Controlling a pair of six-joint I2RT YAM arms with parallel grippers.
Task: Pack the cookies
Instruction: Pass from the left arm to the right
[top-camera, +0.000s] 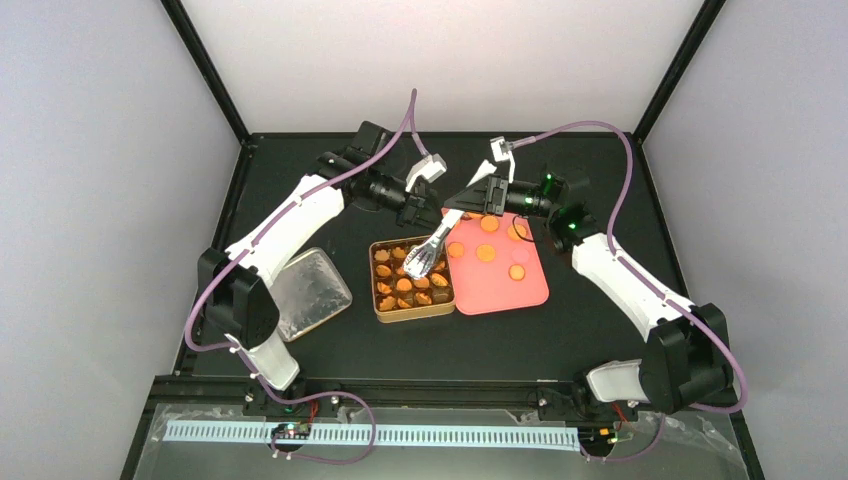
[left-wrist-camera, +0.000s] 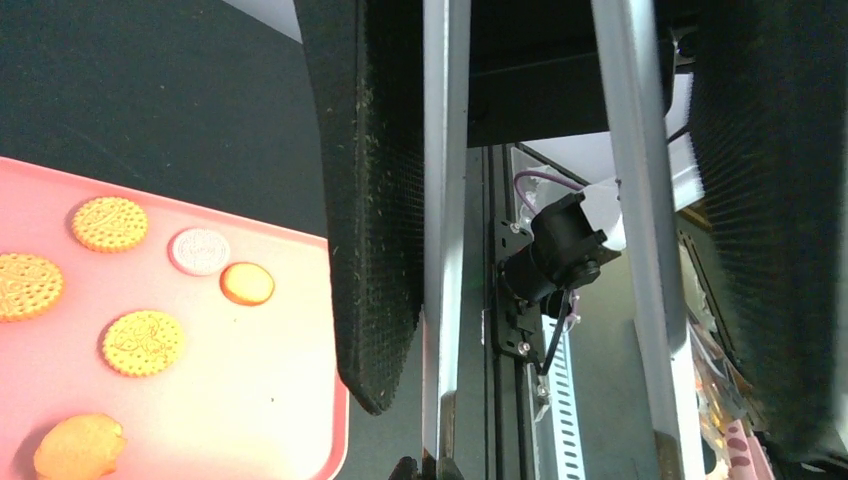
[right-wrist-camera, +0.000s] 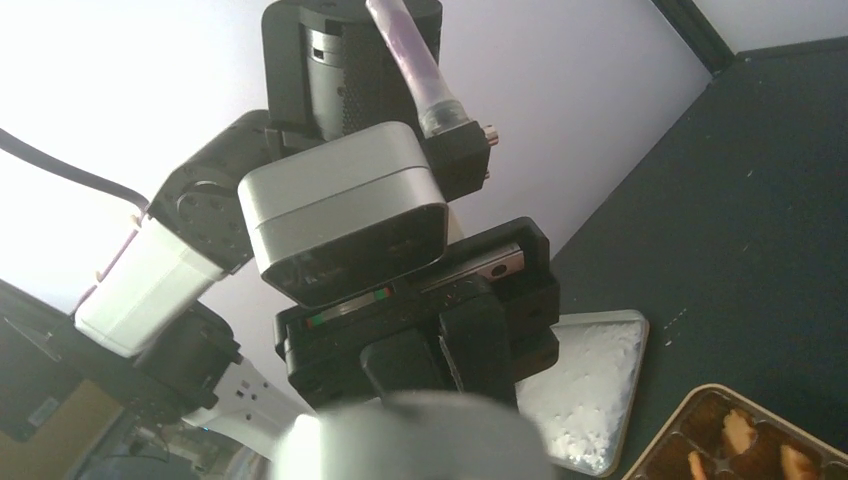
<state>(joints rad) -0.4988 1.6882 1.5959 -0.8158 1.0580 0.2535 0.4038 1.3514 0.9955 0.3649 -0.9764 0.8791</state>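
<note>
**Top view.** The left gripper (top-camera: 430, 210) and the right gripper (top-camera: 463, 200) meet above the far middle of the table (top-camera: 600, 340). The right gripper grasps the upper handle of the tongs (top-camera: 432, 245). The tongs slope down towards the near left, and their head hangs over the far half of the tin (top-camera: 412, 313). The left gripper is clenched on nothing, its tip just beside the tongs handle. The cookies (top-camera: 489, 224) lie in two places:
- Several orange ones are spread over the pink tray (top-camera: 520, 292), directly right of the tin.
- Orange and dark ones sit in the tin's compartments.

The lid (top-camera: 312, 290) lies on the table left of the tin, beside the left arm.

**Left wrist view.** Two dark padded fingers (left-wrist-camera: 370, 250) fill the frame, with two bright metal strips (left-wrist-camera: 445, 250) running between them. This view alone does not show which gripper the fingers belong to. The tray is at the left and carries five golden cookies and one pale pink cookie (left-wrist-camera: 199, 251), all apart from each other. A small black camera (left-wrist-camera: 560, 250) shows between the strips.

**Right wrist view.** The left gripper faces the lens under its silver camera housing (right-wrist-camera: 345, 215), with its fingers pressed together and nothing between them. The lid shows at the lower middle. At the lower right is a corner of the tin, with cookies in its compartments
</note>
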